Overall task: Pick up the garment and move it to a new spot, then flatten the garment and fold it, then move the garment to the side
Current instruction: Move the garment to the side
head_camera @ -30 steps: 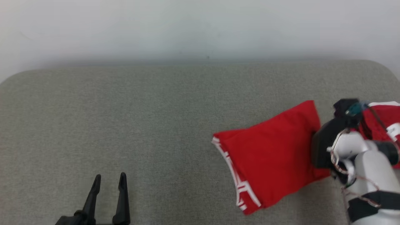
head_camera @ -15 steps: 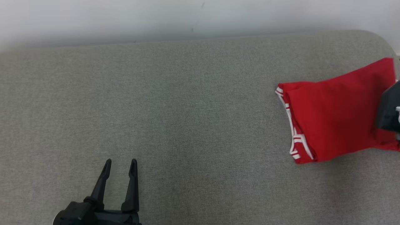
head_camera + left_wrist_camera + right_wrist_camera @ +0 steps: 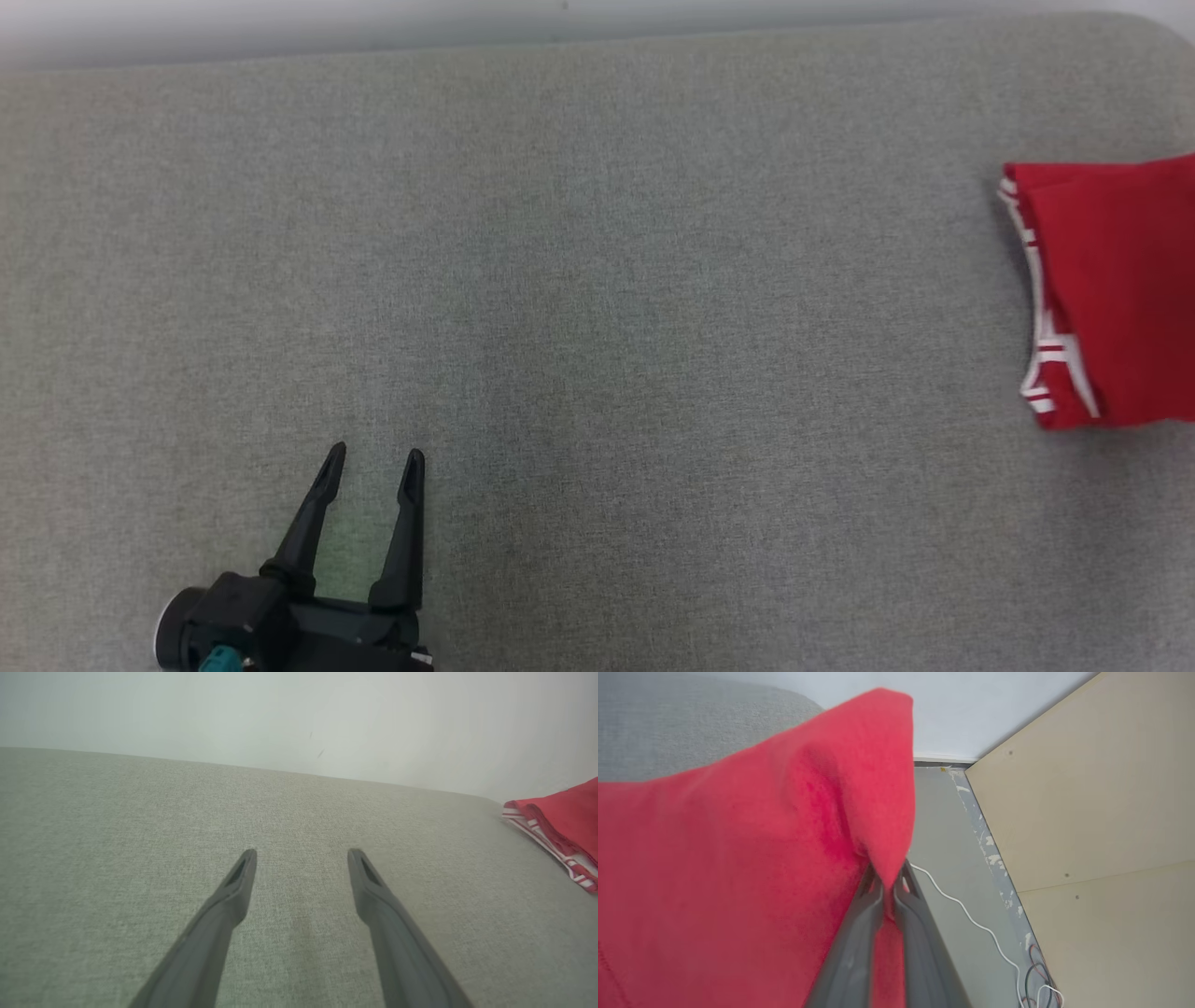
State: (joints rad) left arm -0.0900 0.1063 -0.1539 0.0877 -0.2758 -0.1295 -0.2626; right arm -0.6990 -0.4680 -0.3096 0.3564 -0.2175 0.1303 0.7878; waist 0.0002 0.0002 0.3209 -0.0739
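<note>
The garment [image 3: 1111,289] is a folded red cloth with a red-and-white striped band, lying at the right edge of the grey padded surface [image 3: 597,280] in the head view. From the left wrist it appears as a red bundle [image 3: 560,821] far off to the right. My right gripper [image 3: 889,879] is shut on a corner of the garment [image 3: 738,858], the fabric pinched between its two fingers and rising above them. Low on the left, well away from the garment, my left gripper [image 3: 373,462] stands open over bare surface, with nothing between its fingers [image 3: 238,882].
A pale wall runs behind the grey surface. Past the surface's right end, the right wrist view looks down on a grey floor with a white cable [image 3: 971,914], a tangle of wires [image 3: 1038,984], and beige panels [image 3: 1087,812].
The garment has gone further right in the head view, its right part now past the frame edge along with the right arm. The head camera has also shifted. The left gripper stays open.
</note>
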